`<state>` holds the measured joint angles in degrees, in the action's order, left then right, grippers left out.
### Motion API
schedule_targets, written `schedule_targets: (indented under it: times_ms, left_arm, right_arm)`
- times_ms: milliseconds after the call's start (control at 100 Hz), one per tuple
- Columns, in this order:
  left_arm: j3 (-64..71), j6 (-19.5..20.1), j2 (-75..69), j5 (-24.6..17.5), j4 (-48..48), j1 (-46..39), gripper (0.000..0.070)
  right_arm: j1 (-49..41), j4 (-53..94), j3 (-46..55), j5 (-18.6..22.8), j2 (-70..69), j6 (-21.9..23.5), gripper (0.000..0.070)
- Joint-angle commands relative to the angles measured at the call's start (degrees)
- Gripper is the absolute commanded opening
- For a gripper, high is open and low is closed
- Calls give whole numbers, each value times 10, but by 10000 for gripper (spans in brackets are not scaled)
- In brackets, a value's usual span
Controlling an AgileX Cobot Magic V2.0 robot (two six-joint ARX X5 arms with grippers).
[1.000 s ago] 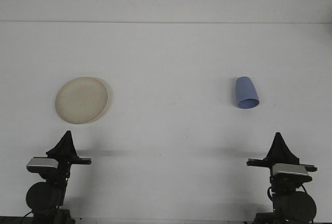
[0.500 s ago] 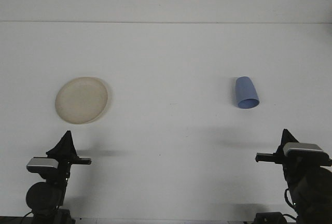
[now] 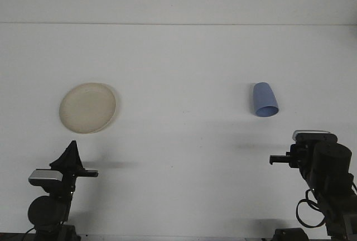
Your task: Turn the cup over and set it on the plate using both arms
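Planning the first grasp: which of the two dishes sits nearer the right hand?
The blue cup, lying on its side just beyond the right hand; the cream plate sits far left.

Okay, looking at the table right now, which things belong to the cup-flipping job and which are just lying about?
Part of the job:
- blue cup, lying on its side, right half of the table
- beige plate, left half, nothing on it
- left claw and right claw, both near the front edge

Just lying about:
- nothing else visible on the white table
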<state>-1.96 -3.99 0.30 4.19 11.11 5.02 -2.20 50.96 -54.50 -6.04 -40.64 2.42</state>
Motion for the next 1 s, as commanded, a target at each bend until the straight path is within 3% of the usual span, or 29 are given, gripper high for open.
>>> schedule_targets:
  times_ms: [0,70,200,270,560,810,990]
  left_arm:
    - [11,-1,-1,-1,8,1,11]
    - [11,-1,-1,-1,8,1,11]
    - [11,-1,-1,-1,8,1,11]
    - [11,-1,0,-1,8,1,11]
    - [11,-1,-1,-1,8,1,11]
    - [11,-1,-1,-1,8,1,11]
    - [11,-1,-1,-1,8,1,11]
  right_arm:
    - [0,-3,-8,0,-4,6,0]
    - [0,-3,-8,0,-3,6,36]
    - [0,4,-8,0,-3,7,303]
    - [0,10,-8,0,-3,8,370]
    - [0,-25,-8,0,-19,23,371]
    - [0,-137,2,0,-89,22,375]
    - [0,-277,75,0,-117,19,375]
